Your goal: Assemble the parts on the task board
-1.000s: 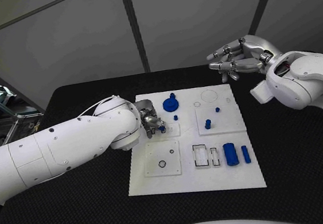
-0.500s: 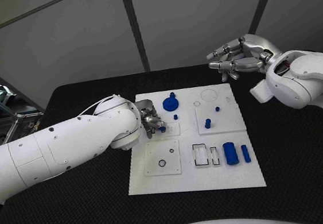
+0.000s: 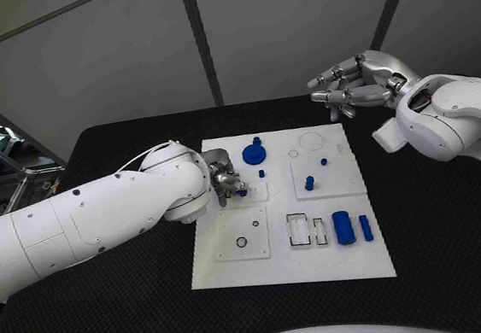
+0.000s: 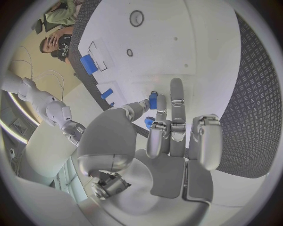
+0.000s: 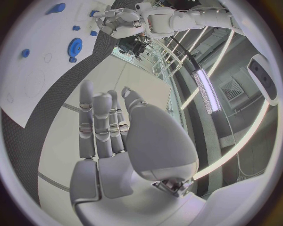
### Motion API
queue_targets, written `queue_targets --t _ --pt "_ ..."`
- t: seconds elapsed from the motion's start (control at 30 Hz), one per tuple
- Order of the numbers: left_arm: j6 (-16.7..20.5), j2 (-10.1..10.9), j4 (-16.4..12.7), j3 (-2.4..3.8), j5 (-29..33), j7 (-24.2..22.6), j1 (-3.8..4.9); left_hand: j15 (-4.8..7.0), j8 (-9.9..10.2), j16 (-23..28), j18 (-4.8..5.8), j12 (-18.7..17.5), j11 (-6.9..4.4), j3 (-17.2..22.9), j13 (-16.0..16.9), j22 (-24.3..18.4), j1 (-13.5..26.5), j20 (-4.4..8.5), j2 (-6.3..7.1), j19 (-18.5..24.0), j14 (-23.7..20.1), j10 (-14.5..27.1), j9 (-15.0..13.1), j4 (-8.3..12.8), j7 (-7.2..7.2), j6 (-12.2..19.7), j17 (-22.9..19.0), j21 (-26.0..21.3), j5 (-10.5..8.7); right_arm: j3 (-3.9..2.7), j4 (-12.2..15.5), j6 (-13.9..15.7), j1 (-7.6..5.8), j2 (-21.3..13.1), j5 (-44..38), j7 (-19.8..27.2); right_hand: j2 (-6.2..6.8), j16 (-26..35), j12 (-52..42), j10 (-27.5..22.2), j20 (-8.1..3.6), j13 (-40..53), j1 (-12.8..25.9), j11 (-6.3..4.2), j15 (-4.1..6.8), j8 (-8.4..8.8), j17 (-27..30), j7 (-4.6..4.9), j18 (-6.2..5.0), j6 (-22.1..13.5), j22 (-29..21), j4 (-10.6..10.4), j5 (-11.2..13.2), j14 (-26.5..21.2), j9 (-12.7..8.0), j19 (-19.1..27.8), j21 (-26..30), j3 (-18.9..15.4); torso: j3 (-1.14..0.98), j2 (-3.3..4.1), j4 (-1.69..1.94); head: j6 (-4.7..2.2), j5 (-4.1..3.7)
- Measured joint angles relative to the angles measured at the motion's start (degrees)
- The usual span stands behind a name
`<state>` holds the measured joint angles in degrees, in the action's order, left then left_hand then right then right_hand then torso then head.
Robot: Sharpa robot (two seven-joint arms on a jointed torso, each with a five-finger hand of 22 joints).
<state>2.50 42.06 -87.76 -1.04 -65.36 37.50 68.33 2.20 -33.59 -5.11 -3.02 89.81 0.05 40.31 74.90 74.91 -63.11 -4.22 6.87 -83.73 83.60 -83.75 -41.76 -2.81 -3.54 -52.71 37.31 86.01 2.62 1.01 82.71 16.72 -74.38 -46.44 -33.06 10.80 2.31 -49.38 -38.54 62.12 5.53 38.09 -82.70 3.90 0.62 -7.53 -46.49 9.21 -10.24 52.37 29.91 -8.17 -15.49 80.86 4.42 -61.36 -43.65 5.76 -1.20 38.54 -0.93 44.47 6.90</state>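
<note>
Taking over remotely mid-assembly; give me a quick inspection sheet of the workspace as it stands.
Surface: black table, textured mat.
Job's things: white task board; blue gear, large cylinder and thin peg on it.
Clutter: nothing seen.
Hands: left hand pinches a small blue part over the board; right hand raised beyond the board, holding nothing.
Cables: thin white cable on left arm.
Surroundings: grey panel walls.

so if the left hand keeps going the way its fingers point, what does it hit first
Probably the white task board: the left hand holds a small blue part just above it, though depth is unclear.
</note>
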Motion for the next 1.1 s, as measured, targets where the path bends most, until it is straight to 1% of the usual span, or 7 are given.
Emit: queue_targets --t 0.2,0.5,0.77,0.87,0.93,1.0,1.1 --pt "0.0 0.2 -0.1 -0.08 0.0 0.0 -0.07 0.0 0.1 0.0 0.01 -0.2 -0.21 0.0 0.0 0.0 0.0 0.0 0.0 0.0 0.0 -0.2 0.1 0.0 -0.1 -0.1 0.1 0.0 -0.17 0.0 0.0 0.0 0.0 0.0 0.0 0.0 0.0 0.0 0.0 0.0 0.0 0.0 0.0 0.0 0.0 0.0 0.0 0.0 0.0 0.0 0.0 0.0 0.0 0.0 0.0 0.0 0.0 0.0 0.03 0.0 0.0 0.02 0.05" --pt "0.1 0.2 -0.3 -0.08 0.0 0.0 -0.09 0.0 0.3 0.2 -0.06 -0.2 -0.21 0.0 0.0 0.0 -0.2 0.0 -0.25 0.0 0.0 -0.2 0.2 0.0 -0.24 -0.2 0.0 0.0 0.23 0.0 -0.2 -0.1 0.0 0.2 0.0 0.0 0.0 0.0 0.0 0.0 0.0 0.0 0.0 0.0 0.0 0.0 0.0 0.0 0.0 0.0 0.0 0.0 0.0 0.0 0.0 0.0 0.0 0.0 0.04 0.0 0.0 -0.07 0.17" --pt "0.0 -0.2 0.3 -0.05 0.0 0.0 -0.06 0.0 0.3 0.2 -0.06 -0.2 -0.19 0.0 0.0 0.0 -0.4 0.0 -0.41 0.0 0.0 -0.2 0.2 0.0 -0.36 -0.4 0.0 0.0 0.23 0.0 -0.3 -0.1 0.01 0.2 0.0 0.0 0.0 0.0 0.0 0.0 0.0 0.0 0.0 0.0 0.0 0.0 0.0 0.0 0.0 0.0 0.0 0.0 0.0 0.0 0.0 0.0 0.0 0.0 0.01 0.01 -0.01 -0.02 0.12" --pt "-0.2 -0.3 0.5 -0.02 0.1 0.0 -0.02 0.0 -0.6 0.2 -0.06 -0.2 -0.1 0.0 0.0 0.0 -0.1 0.0 -0.64 0.0 0.0 -0.3 0.1 0.0 -0.67 -0.7 0.1 0.0 0.22 0.0 -0.3 -0.1 0.01 0.2 0.0 0.0 0.0 0.0 0.0 0.0 0.0 0.0 0.0 0.0 0.0 0.0 0.0 0.0 0.0 0.0 0.0 0.0 0.0 0.0 0.0 0.0 0.0 0.0 -0.02 0.01 -0.01 0.03 0.11" --pt "-0.4 -0.5 0.7 -0.02 0.1 0.0 0.0 0.0 -1.0 0.2 -0.06 -0.2 -0.09 0.0 0.0 0.0 1.2 0.0 -0.66 0.0 0.0 -0.3 -0.4 0.0 -0.83 -0.9 0.1 0.0 0.22 0.0 -0.3 -0.2 0.01 0.2 0.0 0.0 0.0 0.0 0.0 0.0 0.0 0.0 0.0 0.0 0.0 0.0 0.0 0.0 -0.01 0.0 0.0 0.0 0.0 0.0 0.0 0.0 0.0 0.0 -0.02 0.02 -0.02 0.05 0.08" --pt "-0.5 -0.7 1.0 -0.03 0.2 0.0 0.0 -0.01 -1.1 0.2 -0.05 -0.2 -0.23 0.3 0.0 0.0 2.7 0.0 -0.42 0.0 0.0 -0.2 -0.4 0.8 -0.02 -1.8 0.2 0.0 0.22 0.0 -0.3 -0.2 0.01 0.2 0.0 0.0 0.0 0.0 0.0 0.0 0.0 0.0 0.0 0.0 0.0 0.0 0.0 0.0 0.0 0.0 0.0 0.0 0.0 0.0 0.0 0.0 0.0 0.0 -0.02 0.04 -0.02 0.07 0.07" --pt "-0.7 -0.9 1.3 -0.08 0.2 0.1 -0.02 0.16 -1.4 0.2 -0.06 -0.2 -0.57 -0.9 0.0 0.0 3.6 0.03 -0.23 0.0 0.2 -0.3 -0.4 0.0 0.89 -2.8 0.3 0.0 0.22 0.0 -0.3 -0.2 0.01 0.2 0.0 0.0 0.0 0.0 0.0 0.0 0.0 0.0 0.0 0.0 0.0 0.0 0.0 0.0 0.0 0.0 0.0 0.0 0.0 0.0 0.0 0.0 0.0 0.0 -0.03 0.03 -0.04 0.08 0.04"
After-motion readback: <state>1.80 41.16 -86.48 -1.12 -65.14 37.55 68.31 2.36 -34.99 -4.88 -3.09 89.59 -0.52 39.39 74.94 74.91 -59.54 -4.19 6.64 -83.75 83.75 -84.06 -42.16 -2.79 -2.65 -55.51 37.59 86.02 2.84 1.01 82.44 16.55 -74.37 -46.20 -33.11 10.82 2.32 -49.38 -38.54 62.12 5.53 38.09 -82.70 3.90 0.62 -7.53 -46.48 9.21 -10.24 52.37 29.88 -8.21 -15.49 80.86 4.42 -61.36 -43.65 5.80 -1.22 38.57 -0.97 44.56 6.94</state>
